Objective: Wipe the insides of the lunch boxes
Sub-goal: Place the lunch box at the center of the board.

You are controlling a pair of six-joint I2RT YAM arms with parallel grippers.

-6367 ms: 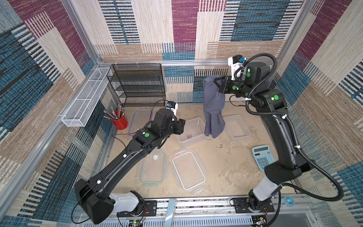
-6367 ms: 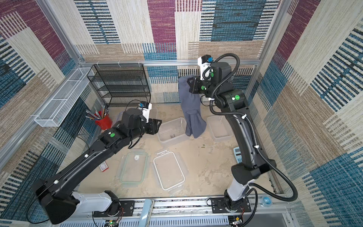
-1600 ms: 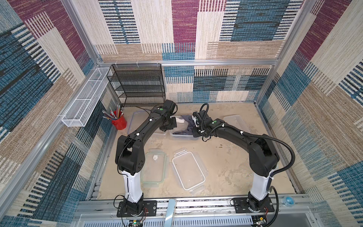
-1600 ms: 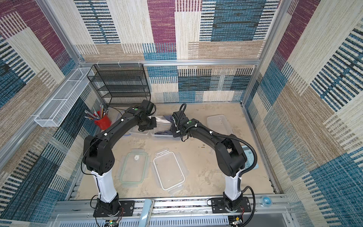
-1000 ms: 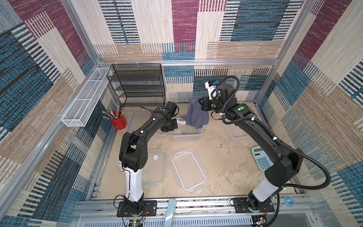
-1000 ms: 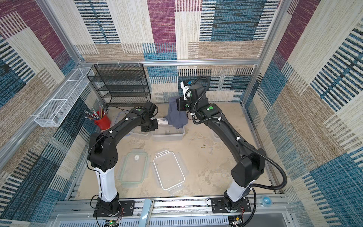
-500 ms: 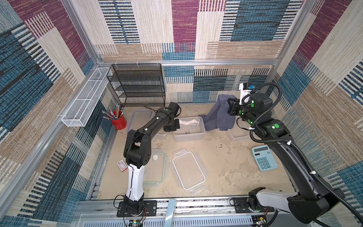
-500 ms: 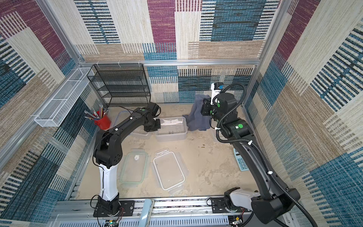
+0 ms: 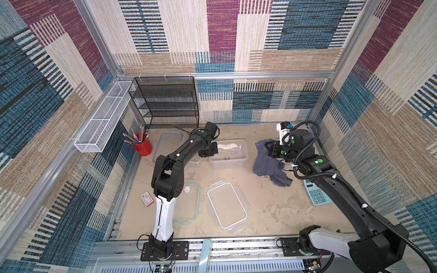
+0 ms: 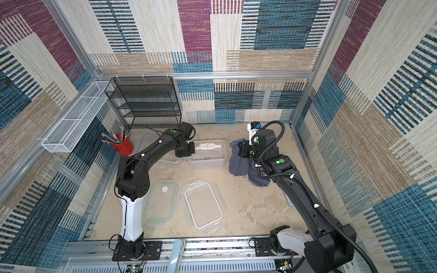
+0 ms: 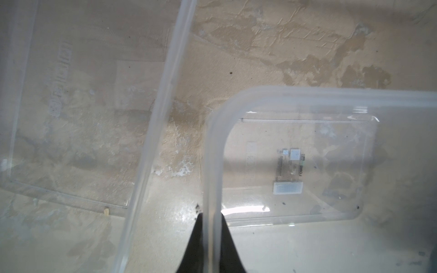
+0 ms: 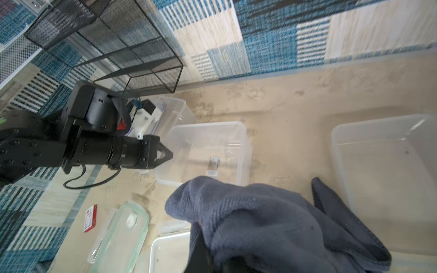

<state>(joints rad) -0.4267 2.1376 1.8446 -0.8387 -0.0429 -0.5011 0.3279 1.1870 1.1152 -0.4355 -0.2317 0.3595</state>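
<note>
The left claw (image 11: pixel 210 218) is pinching the short end wall of the deep lunch box (image 9: pixel 229 154), steadying it mid-bench (image 9: pixel 264 212) with its long side running across the cell. The right claw (image 9: pixel 271 151) is clamped on a grey cloth (image 9: pixel 266 163), which is hanging to the right of that box, clear of its rim and trailing down towards the bench. Just beyond the cloth, on the side away from the deep box, a shallower lunch box (image 12: pixel 387 179) is sitting open. It is showing only in the right wrist view, because the right arm and the cloth are hiding it in both top views. A small lunch box (image 10: pixel 169 162) is lying under the left arm, beside the deep one. With the cloth hanging between two open boxes, the right arm is nearer the shallower one. Even so, a short carry down to the bench is looking the likelier next move.
</note>
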